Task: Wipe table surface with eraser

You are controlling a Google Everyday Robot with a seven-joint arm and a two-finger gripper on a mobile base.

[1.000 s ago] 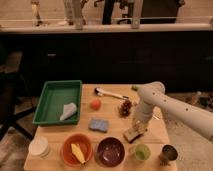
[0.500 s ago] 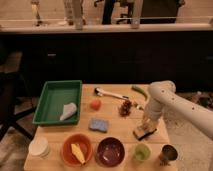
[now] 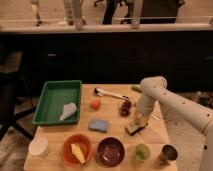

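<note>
The small rectangular eraser with a tan top and dark felt base (image 3: 135, 127) lay on the light tan wooden plank table surface (image 3: 128, 145), toward its right side, tilted at an angle to the table's edges. The white robot arm's gripper (image 3: 141, 120) stood directly over it, pointing down and touching its top; whether the claw was clamped, together or apart could not be told.

Just beyond the eraser, to its left, sat a dark red cluster of grapes (image 3: 125, 106). Farther back lay a long utensil with a white handle and dark end (image 3: 109, 93), and a small green item (image 3: 136, 88) rested near the far edge behind the arm. A small orange round fruit (image 3: 95, 104) sat left of the grapes, and a blue-grey rectangular sponge (image 3: 98, 124) lay near the middle of the table.

Along the near edge stood a dark metal cup (image 3: 168, 154), a small green cup (image 3: 143, 152), a dark purple bowl (image 3: 110, 151), an orange bowl (image 3: 77, 149) with a yellow piece inside, and a stack of white cups (image 3: 39, 147). At the left, a green rectangular plastic tray (image 3: 53, 98) held a crumpled pale cloth (image 3: 68, 111).
</note>
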